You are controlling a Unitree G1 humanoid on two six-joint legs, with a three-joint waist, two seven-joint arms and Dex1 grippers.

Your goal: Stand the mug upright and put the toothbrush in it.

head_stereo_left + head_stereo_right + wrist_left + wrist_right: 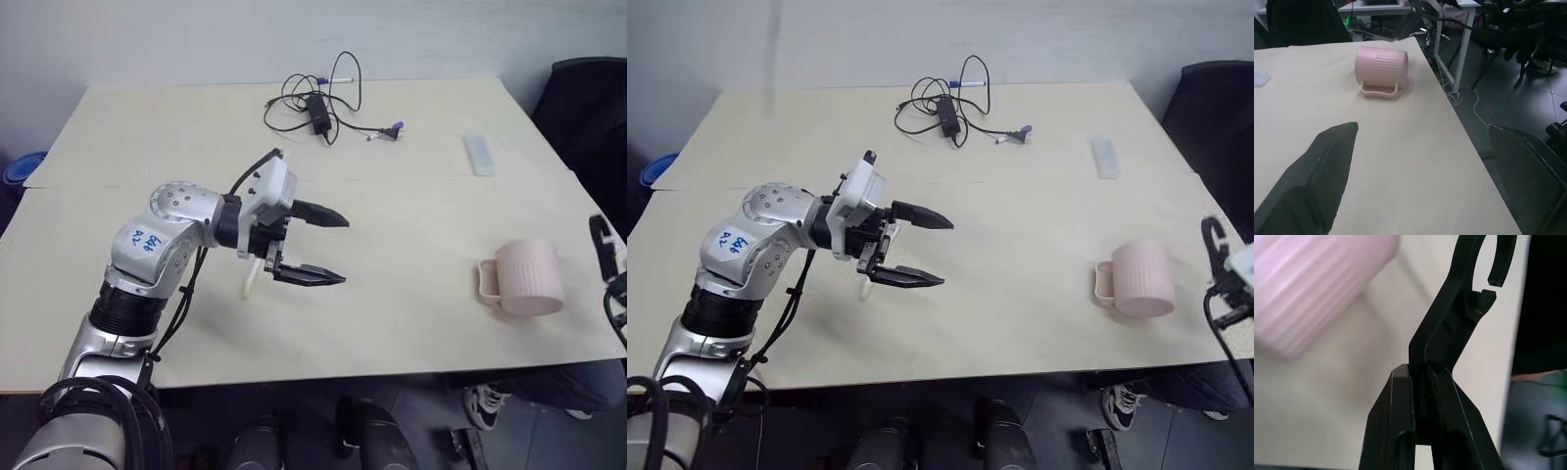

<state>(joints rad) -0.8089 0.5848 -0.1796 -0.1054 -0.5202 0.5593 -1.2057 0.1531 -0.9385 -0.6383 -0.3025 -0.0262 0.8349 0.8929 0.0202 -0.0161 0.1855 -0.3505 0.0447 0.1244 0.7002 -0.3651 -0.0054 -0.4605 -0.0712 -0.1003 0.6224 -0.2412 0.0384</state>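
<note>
Spread wide, the left gripper [315,247] points toward the mug [529,278], well apart, lying sideways; the right gripper [1420,401], nearer it, pinches a black hook [1462,308].

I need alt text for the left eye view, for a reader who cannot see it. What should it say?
A pale pink ribbed mug lies on its side near the right edge of a light wooden table, handle toward the table's middle. The left pincer hovers open over the table's middle, pointing toward the mug. A tangled black cable and a short white bar lie farther back.
</note>
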